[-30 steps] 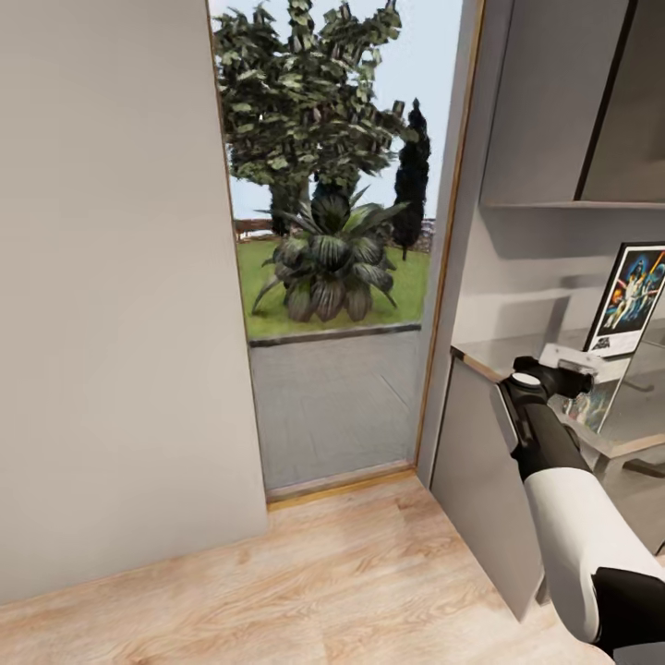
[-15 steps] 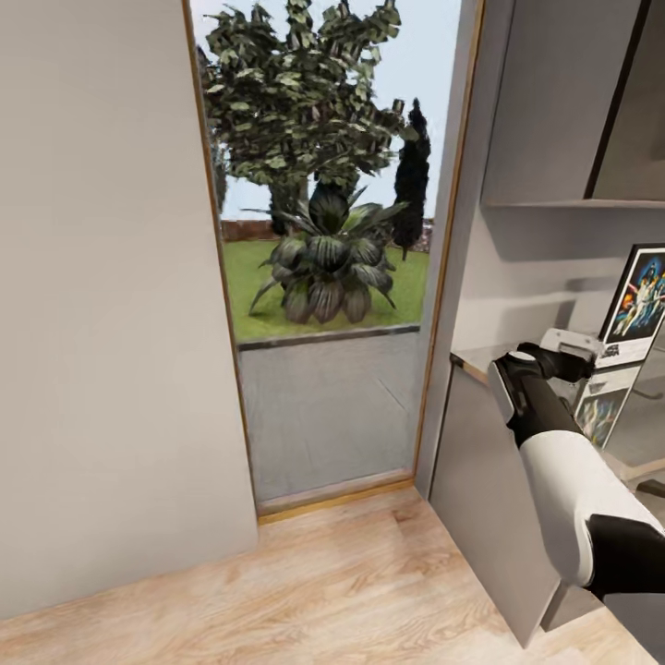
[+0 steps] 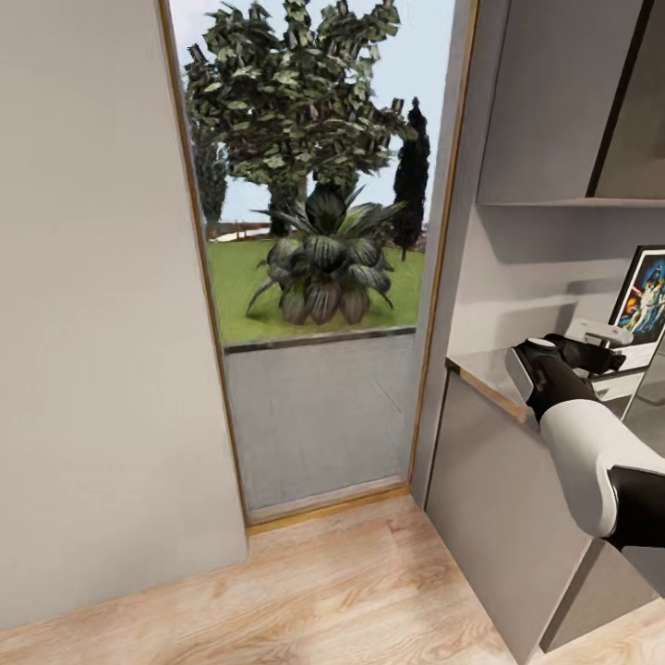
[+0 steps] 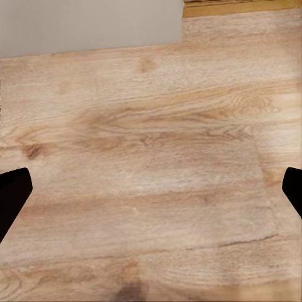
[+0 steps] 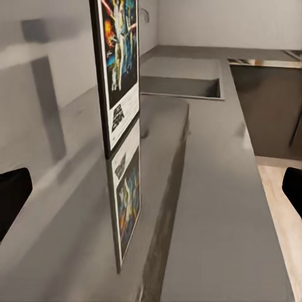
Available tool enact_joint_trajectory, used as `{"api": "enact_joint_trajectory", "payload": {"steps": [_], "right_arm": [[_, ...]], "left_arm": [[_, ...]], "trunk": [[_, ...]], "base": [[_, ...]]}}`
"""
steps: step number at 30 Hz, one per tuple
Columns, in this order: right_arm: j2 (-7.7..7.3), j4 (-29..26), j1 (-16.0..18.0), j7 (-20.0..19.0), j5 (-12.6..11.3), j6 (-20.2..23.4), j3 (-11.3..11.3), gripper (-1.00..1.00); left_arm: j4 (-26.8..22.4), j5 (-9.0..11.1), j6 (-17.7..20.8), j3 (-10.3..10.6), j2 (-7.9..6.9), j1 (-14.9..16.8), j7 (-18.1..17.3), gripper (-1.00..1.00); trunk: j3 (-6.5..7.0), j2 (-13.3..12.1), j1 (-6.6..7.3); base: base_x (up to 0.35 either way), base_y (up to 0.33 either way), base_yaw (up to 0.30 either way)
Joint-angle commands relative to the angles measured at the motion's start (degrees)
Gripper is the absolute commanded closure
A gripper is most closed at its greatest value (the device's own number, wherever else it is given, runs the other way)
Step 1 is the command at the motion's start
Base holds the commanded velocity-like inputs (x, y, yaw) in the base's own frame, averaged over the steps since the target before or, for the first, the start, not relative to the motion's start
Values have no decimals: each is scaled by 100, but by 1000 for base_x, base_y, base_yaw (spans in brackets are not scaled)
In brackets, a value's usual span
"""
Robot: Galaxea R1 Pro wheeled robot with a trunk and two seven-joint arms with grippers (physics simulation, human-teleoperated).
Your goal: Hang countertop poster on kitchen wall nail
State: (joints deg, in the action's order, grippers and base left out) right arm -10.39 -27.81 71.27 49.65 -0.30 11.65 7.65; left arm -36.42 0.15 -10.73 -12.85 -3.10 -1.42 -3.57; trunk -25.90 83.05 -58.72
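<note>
- right gripper [image 3: 617,344] is over the kitchen countertop [image 3: 489,369] near its end edge, fingers wide apart, gripping nothing
- poster [image 5: 117,69] stands upright just ahead, along the countertop's back edge by the wall
- left gripper [image 4: 151,189] is spread open above the wood floor [image 4: 151,157]

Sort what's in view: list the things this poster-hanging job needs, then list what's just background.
Job:
poster, standing upright
countertop under it
right gripper, reaching toward the poster

Background:
sink
plant outside the doorway
wood floor
upper cabinet
</note>
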Motion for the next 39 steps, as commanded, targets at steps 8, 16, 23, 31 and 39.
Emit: {"api": "enact_joint_trajectory", "payload": {"steps": [8,16,23,31,39], "right_arm": [[24,31,-10,13,-1,-300,-22,-100],[44,182,-32,2,-3,-410,-31,-100],[40,204,-34,8,-2,-419,-27,-100],[26,220,-41,10,13,-586,-21,-100],[-4,424,-43,9,6,-618,-25,-100]], "left_arm": [[-6,2,-8,-56,3,-1,-38,-100],[-5,-5,6,-55,2,-3,-31,-100],[-8,-6,6,-58,2,-3,-30,-100],[-22,-6,2,-59,2,-1,-30,-100],[-30,-6,3,-60,2,-1,-26,-100]], "trunk": [[-5,3,-1],[-5,3,-1],[-5,3,-1],[-5,3,-1],[-5,3,-1]], "base": [[137,-20,0],[205,-2,0],[148,-41,0],[140,-125,0],[143,-110,0]]}}
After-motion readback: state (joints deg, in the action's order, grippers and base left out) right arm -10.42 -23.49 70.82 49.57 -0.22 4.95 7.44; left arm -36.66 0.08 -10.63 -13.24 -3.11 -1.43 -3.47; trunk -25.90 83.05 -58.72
